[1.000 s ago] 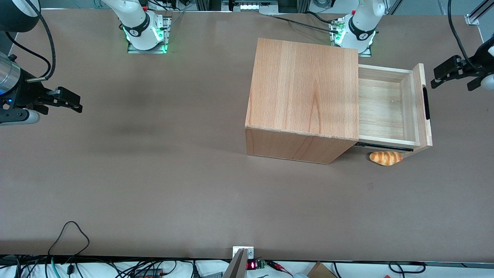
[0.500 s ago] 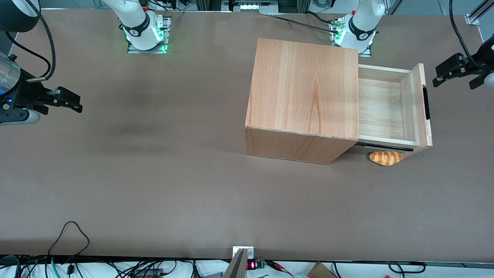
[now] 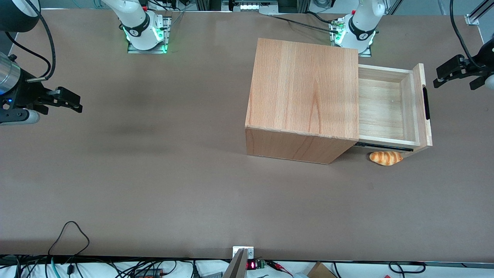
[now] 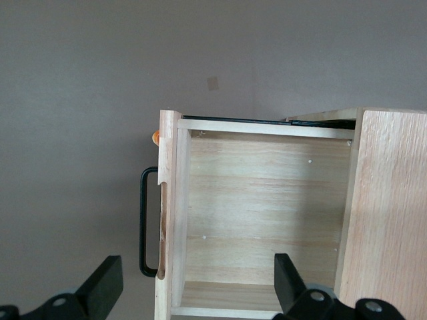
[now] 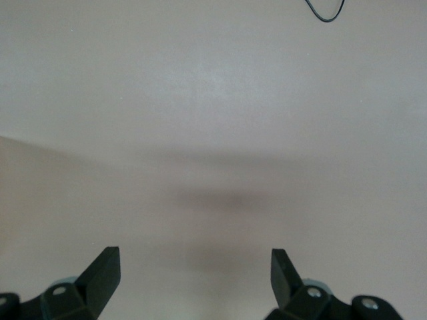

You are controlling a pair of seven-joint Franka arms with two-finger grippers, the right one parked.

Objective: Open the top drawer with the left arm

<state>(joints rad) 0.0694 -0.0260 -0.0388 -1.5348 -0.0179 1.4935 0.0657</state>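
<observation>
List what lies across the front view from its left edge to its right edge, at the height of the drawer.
Parked dark arm's black gripper → big plain wooden cabinet box → pulled-out light-wood top drawer → its long black bar handle → left arm's black two-finger gripper, open.

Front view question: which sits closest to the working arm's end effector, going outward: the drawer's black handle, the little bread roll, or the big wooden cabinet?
From the open end effector, which hangs off the drawer's front:
1. Black handle, on the pulled-out top drawer.
2. Bread roll, nearer the camera, on the table.
3. Cabinet, toward the parked arm.

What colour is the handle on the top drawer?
Black; the handle on the top drawer shows best in the left wrist view.
</observation>
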